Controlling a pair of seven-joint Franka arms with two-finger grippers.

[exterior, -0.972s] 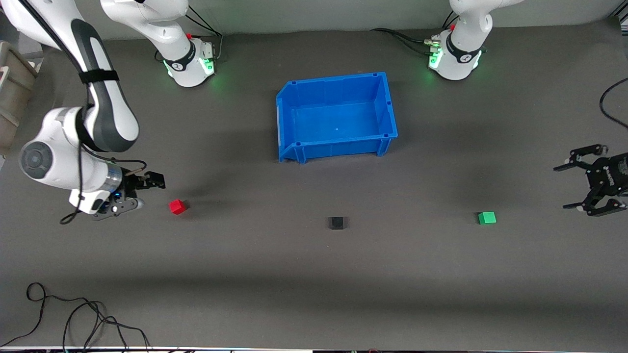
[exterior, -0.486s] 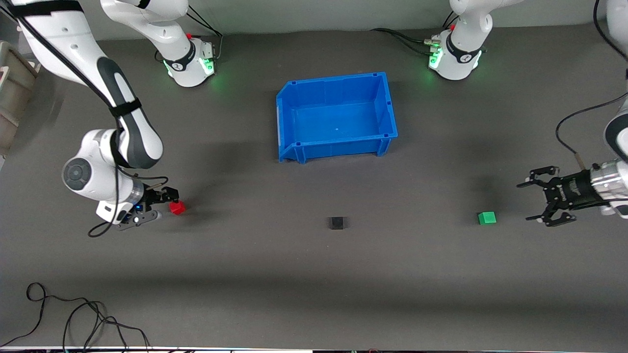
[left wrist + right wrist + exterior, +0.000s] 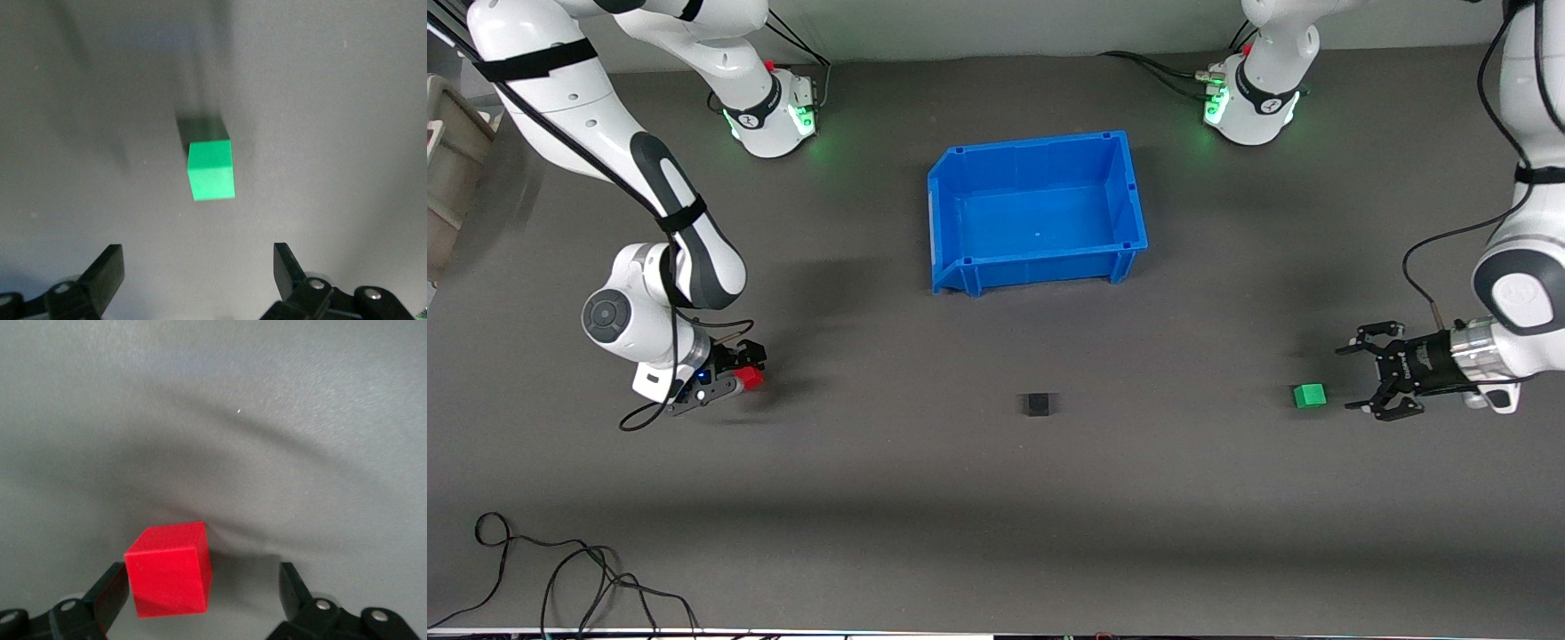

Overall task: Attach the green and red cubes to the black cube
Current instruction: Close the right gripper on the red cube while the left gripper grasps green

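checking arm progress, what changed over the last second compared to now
Both arms closed in on their cubes. The right gripper slid toward the red cube and now has it between its open fingers, against one of them, not yet clamped. The left gripper came in from the table's edge toward the green cube, open and just short of it. The three cubes, including the black cube, and the blue bin stayed where they were.

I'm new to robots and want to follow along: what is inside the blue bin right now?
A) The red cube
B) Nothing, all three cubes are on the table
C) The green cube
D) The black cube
B: the blue bin shows only its bare floor, while the red cube, black cube and green cube all sit on the table nearer the front camera.
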